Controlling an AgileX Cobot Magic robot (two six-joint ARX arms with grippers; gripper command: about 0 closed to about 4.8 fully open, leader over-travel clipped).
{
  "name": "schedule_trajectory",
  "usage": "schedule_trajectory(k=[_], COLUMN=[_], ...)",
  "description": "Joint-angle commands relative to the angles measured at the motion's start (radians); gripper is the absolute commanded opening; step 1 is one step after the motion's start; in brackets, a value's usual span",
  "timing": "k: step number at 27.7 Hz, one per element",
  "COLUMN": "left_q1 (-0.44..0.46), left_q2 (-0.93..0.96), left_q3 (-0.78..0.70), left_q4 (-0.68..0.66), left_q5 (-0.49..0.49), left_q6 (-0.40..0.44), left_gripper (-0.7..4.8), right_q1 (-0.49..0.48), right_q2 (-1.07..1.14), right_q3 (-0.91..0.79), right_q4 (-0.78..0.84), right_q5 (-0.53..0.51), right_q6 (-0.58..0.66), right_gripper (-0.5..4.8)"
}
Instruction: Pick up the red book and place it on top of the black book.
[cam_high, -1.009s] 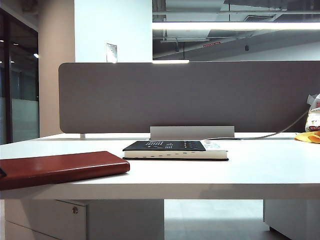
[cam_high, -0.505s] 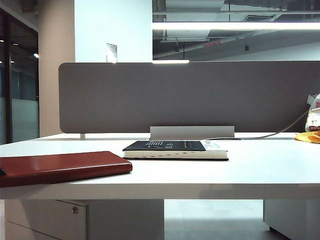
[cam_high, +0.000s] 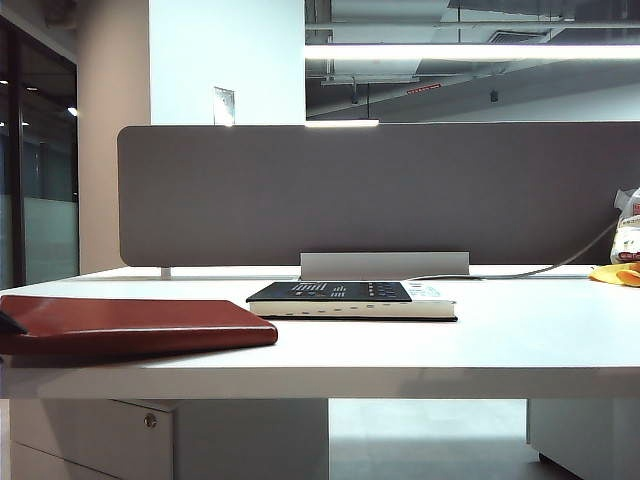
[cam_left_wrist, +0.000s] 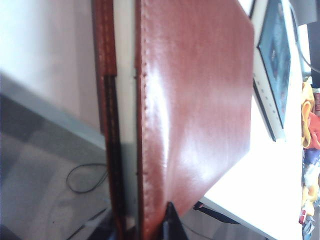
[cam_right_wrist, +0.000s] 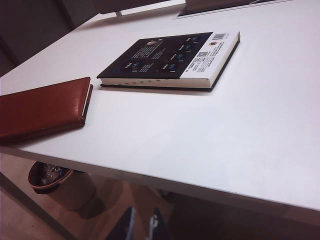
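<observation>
White desk (cam_high: 500, 350) runs across the exterior view, with a grey partition (cam_high: 400, 190) standing along its far edge. The red book (cam_high: 140, 325) lies at the desk's near left corner, at about eight o'clock from the black book (cam_high: 350, 298), and part of it hangs over the desk edge. My left gripper (cam_left_wrist: 145, 225) has that overhanging end. One dark finger (cam_left_wrist: 170, 222) sits on the glossy stitched cover and the other lies against the opposite face, so I am pinching the red book between them. In the exterior view only a dark tip shows at the far left edge of the frame, against the book's end.

The black book lies flat near the middle of the desk, apart from the red one, with its cover of small white marks facing up and its pale page edges towards the camera.

My right gripper (cam_right_wrist: 144, 225) hangs higher than the tabletop, well clear of both books. Its two fingers stand slightly apart with nothing between them.

At three o'clock from the black book, by the frame edge, sits a yellow and white packet (cam_high: 625, 268), and a cable (cam_high: 560, 262) runs to it along the partition's foot. A waste bin (cam_right_wrist: 50, 180) stands on the floor beneath the red book's corner.
</observation>
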Motion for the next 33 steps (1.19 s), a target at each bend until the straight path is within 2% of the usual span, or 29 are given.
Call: schedule_trajectory(k=[1,3,10,16,28,33], left_q1=[-0.002,-0.002,-0.002,-0.002,-0.002,-0.002], left_q2=[0.002,0.002,0.002,0.002,0.002,0.002], left_q3=[0.0,0.0,0.0,0.0,0.0,0.0], left_q4=[0.002,0.006,0.033,0.111,0.235,0.328], left_q5=[0.006,0.009,0.048,0.129,0.189,0.192], left_q6=[0.024,0.024,0.034,0.038,-0.008,-0.077], left_gripper=[0.46,0.2,0.15,-0.06,-0.06,-0.06], right_q1=[0.0,0.0,0.0,0.0,0.0,0.0], right_q2=[0.0,0.0,0.0,0.0,0.0,0.0], right_q3=[0.004,0.004,0.005,0.005,0.005,0.005], right_q4=[0.008,0.008,0.008,0.008,0.004,0.004], right_q5=[-0.006,-0.01,-0.01,-0.01,-0.01,-0.01], right_q6=[0.002,0.002,0.002,0.002,0.002,0.002], right_gripper=[0.49,0.49,0.49,0.49,0.49,0.49])
